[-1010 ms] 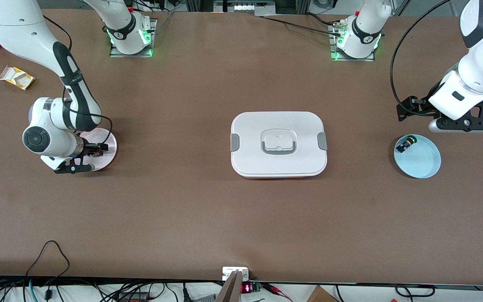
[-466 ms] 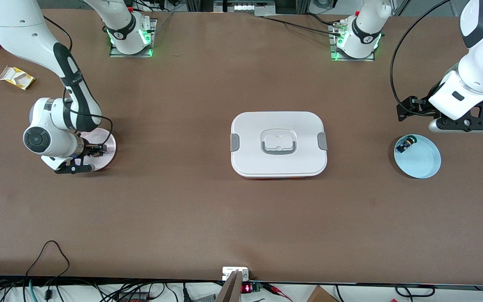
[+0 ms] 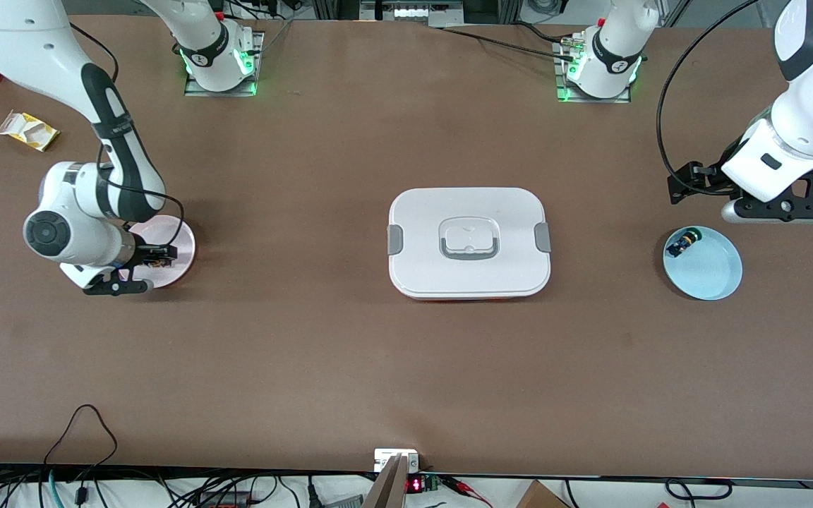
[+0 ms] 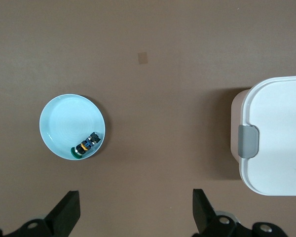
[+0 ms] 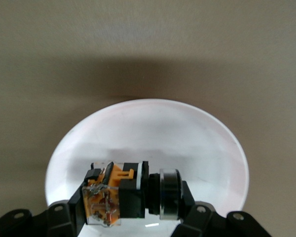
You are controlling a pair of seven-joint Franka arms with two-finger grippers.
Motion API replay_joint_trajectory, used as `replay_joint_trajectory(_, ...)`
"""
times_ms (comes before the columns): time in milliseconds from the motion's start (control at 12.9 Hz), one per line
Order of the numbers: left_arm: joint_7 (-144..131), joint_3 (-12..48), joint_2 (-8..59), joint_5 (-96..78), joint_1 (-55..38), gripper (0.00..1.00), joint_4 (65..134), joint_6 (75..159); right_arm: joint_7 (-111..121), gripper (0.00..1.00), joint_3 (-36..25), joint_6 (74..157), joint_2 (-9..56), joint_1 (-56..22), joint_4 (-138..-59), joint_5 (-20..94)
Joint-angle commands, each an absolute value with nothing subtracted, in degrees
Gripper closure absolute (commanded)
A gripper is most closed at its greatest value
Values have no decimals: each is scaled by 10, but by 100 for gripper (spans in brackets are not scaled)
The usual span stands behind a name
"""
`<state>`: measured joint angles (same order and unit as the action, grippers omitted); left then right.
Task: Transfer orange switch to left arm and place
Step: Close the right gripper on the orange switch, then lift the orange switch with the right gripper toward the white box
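Right pincer (image 5: 133, 217) clamped on orange switch (image 5: 130, 192): black body, orange insert, over pink plate (image 3: 179, 240). Left pincer (image 4: 133, 210) spread wide, waiting above surface (image 3: 406, 367).

High front camera; wrist cameras look down, sharing plates.

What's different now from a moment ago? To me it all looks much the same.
The right hand, low over the pink plate, has shut on the orange switch, and its arm has drawn slightly toward its own end of the table. The left hand stays open, waiting above the table by the blue plate, where the green-capped switch still lies. The box has not moved.
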<state>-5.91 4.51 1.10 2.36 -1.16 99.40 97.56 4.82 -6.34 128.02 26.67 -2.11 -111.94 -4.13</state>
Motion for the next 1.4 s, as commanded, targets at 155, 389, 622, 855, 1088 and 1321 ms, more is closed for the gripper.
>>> replay_joint_trajectory(155,-58,42,16,16,-15,0,982,973,92,68,-42,1156,196,-17,-1058,-32)
replay_joint_trajectory(389,-58,42,16,16,-15,0,982,973,120,68,-26,1045,185,-19,-977,-25)
replay_joint_trajectory(622,-59,42,16,16,-15,0,982,973,153,69,-25,1013,150,-27,-953,-4)
replay_joint_trajectory(855,-57,42,16,15,-14,0,982,973,260,85,-22,1013,110,-39,-953,37)
replay_joint_trajectory(1088,-58,42,15,16,-14,0,982,973,305,97,-21,995,83,-68,-955,96)
replay_joint_trajectory(1321,-58,42,16,15,-14,0,982,973,337,100,-5,989,71,-104,-954,135)
